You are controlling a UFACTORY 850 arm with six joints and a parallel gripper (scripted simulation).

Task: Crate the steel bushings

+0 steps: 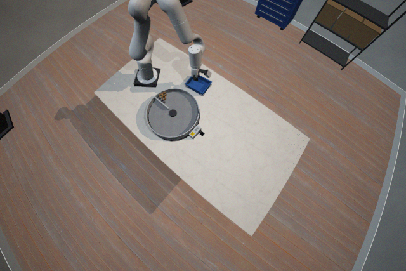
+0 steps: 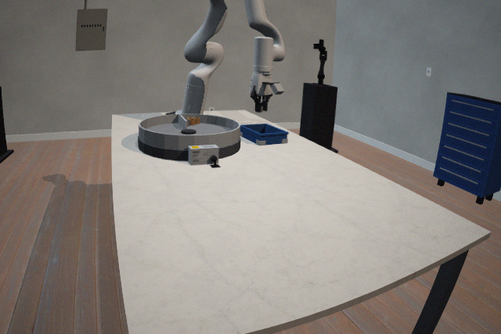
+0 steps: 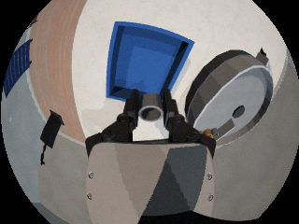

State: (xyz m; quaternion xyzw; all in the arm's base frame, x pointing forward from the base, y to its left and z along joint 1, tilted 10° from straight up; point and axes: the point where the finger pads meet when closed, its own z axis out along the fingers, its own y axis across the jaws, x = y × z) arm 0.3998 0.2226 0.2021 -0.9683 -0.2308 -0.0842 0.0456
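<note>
My gripper [image 1: 196, 78] [image 2: 261, 109] [image 3: 150, 97] is shut on a steel bushing [image 3: 151, 99], a grey hollow cylinder seen end-on between the fingers in the wrist view. It hangs above the near end of the blue crate [image 1: 200, 85] [image 2: 275, 138] [image 3: 147, 61]. No bushing shows on the visible part of the crate floor; the fingers hide a little of its near edge. The round grey turning table [image 1: 183, 117] [image 2: 170, 141] [image 3: 254, 95] holds several orange-brown bushings [image 1: 162, 95] [image 2: 194, 120] [image 3: 206, 133] in a cluster, with small grey ones beside them, too small to count.
A straight grey bar [image 1: 161, 102] [image 2: 182, 121] [image 3: 227, 128] stands inside the turning table beside the cluster. The turning table's raised rim stands close to the crate. A small labelled box [image 1: 195, 131] [image 2: 202, 155] with a black part is at the turning table's outer side.
</note>
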